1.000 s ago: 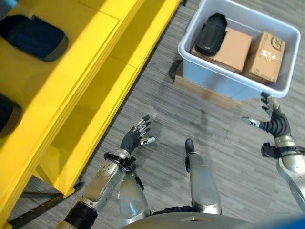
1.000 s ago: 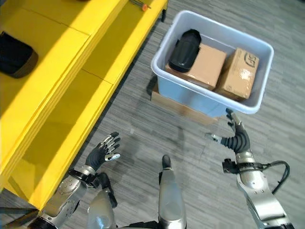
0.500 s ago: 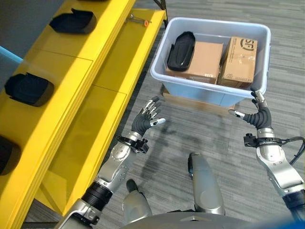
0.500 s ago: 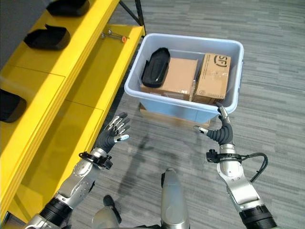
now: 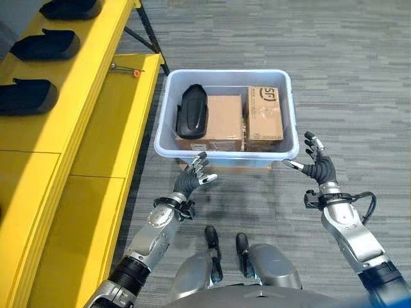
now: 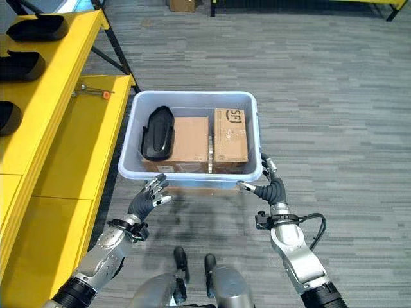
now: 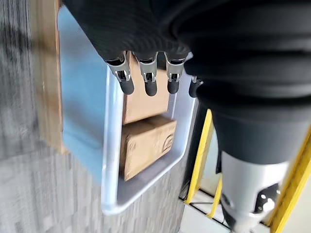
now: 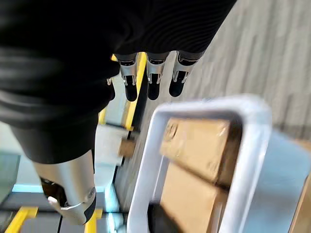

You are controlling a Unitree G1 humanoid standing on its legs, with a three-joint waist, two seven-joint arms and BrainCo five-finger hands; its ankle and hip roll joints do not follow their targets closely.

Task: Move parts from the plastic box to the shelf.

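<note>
Box: a pale blue-grey rectangular plastic box (image 5: pixel 168 125) with a rounded rim stands on the grey striped carpet floor (image 5: pixel 334 77), resting on a flat brown cardboard slab (image 5: pixel 225 168) that peeks out beneath its near wall.
Contents: a black, curved, shell-shaped plastic part (image 5: pixel 192 111) lies at the box's left end, leaning onto a large plain brown cardboard carton (image 5: pixel 223 122). A narrower brown cardboard carton with dark print (image 5: pixel 264 115) sits at the right end, touching the large one.
Left hand: the robot's left hand (image 5: pixel 190 181) hovers just in front of the box's near left corner, fingers (image 7: pixel 148 86) straight and spread, thumb apart, holding nothing. In its wrist view the fingertips point over the box rim toward the cartons.
Right hand: the robot's right hand (image 5: pixel 317 168) is raised just beside the box's near right corner, fingers (image 8: pixel 151 86) straight and fanned, thumb pointing toward the box wall, holding nothing. Whether the thumb touches the wall cannot be told.
Position: the box lies between the two hands and slightly beyond them; the black part is nearer the left hand.
Shelf: a bright yellow shelf unit (image 5: pixel 96 122) with stepped levels runs along the robot's left, just beside the box.
On the shelf: three black shell-shaped parts (image 5: pixel 29 96) lie in a row on the upper level. A small metal tool with an orange end (image 5: pixel 125 68) lies on the lower level near a dark slanting leg (image 5: pixel 149 32).
In the way: only the box's near wall stands between the hands and the contents.
</note>
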